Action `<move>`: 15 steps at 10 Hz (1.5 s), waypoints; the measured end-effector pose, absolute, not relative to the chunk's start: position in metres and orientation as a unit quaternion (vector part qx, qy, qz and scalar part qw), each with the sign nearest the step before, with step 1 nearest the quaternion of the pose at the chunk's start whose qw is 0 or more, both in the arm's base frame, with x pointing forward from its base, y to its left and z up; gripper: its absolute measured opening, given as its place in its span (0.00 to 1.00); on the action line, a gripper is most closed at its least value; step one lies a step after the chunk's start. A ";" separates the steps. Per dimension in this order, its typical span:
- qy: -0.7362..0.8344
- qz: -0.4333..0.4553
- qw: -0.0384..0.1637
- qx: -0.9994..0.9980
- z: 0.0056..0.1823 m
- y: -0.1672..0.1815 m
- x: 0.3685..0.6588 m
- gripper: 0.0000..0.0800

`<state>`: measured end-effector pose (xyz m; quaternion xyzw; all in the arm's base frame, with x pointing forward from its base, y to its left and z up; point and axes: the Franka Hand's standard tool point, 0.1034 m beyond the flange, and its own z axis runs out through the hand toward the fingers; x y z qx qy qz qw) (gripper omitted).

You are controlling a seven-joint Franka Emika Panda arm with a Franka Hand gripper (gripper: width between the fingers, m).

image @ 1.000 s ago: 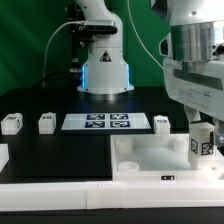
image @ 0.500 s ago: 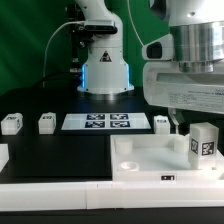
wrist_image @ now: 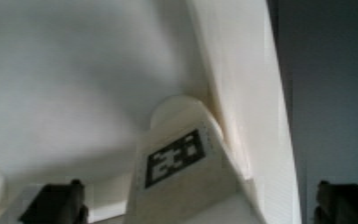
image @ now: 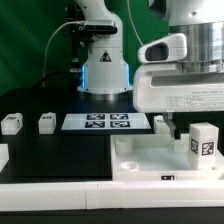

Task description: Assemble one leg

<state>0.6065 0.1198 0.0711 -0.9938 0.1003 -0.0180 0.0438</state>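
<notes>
A leg point(image: 205, 142), a small white block with a black-and-white tag on its face, stands upright in the corner of the white tray point(image: 150, 158) at the exterior view's right. My gripper point(image: 198, 122) hangs just above it, open and empty. In the wrist view the leg point(wrist_image: 179, 155) lies between my two dark fingertips point(wrist_image: 60, 200), which stand wide apart and clear of it, over the tray point(wrist_image: 87, 70). My gripper point(wrist_image: 202, 205) holds nothing.
Three more small white legs point(image: 12, 122) point(image: 46, 122) point(image: 162, 122) lie in a row on the black table beside the marker board point(image: 97, 122). Another white piece point(image: 3, 155) is at the left edge. The robot base point(image: 105, 70) stands behind.
My gripper has let go of the leg. The leg stays upright in the tray's corner.
</notes>
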 end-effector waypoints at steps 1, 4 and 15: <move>0.040 -0.021 0.040 -0.998 0.071 0.119 0.607 0.81; -0.108 -0.026 0.029 -0.993 0.071 0.113 0.608 0.81; 0.070 -0.022 0.038 -0.997 0.071 0.116 0.607 0.36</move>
